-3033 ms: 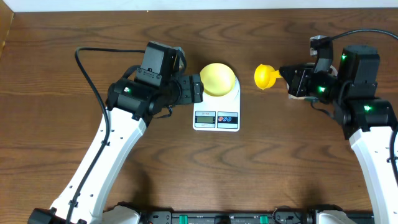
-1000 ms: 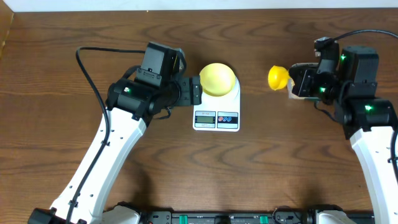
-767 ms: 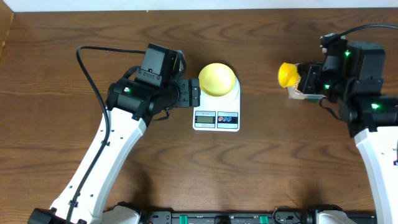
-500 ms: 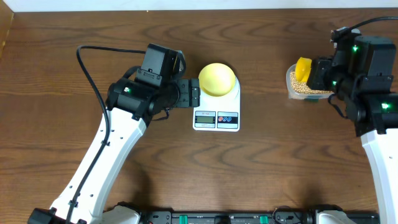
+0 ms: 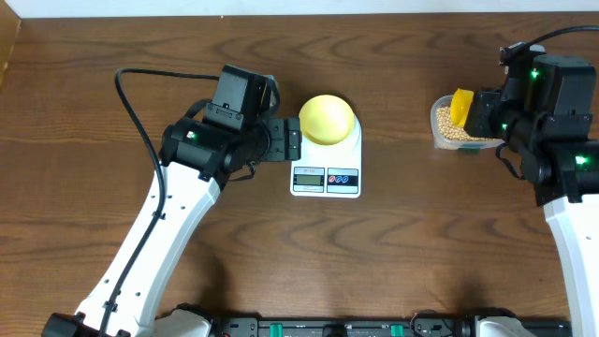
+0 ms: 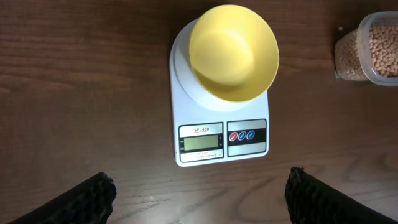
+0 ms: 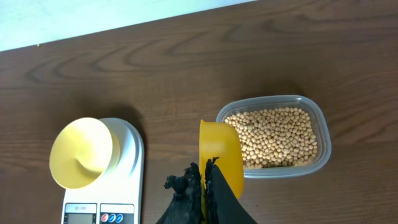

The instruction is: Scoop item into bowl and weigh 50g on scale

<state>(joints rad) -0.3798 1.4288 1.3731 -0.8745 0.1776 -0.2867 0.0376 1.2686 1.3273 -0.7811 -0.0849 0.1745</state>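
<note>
Roughly mid-counter, the white scale (image 5: 326,161) lies flat on the dark wooden counter (image 5: 393,243), its display and buttons on the end facing the robot. The pale-yellow bowl (image 5: 327,119) stands upright on the scale's round platform at the far end, covering most of it. From the left wrist camera the bowl's inside is plain yellow, and the display is a dull green with no digits showing.

The left claw (image 6: 199,186) is spread wide, holding nothing. Its two dark fingertips (image 6: 93,198) sit at the lower corners of that view, with bare counter and the front of the scale between them. From overhead it hangs just beside the scale's left edge, level with the bowl, apart from both.

Well apart to the right stands a clear plastic tub (image 5: 440,131) with rounded corners. The beans (image 7: 277,137), small, round and tan, lie in it as a thick layer covering its floor.

The right claw (image 7: 204,180) is clamped narrow on the handle of a yellow scoop (image 7: 221,155). The scoop is turned on edge, its cup over the left end of the tub and overlapping the rim there. Whether the cup touches the beans, or carries any, I cannot tell. In the overhead view the scoop shows as a yellow-orange patch above the tub, hard against the dark body of the right arm.
</note>
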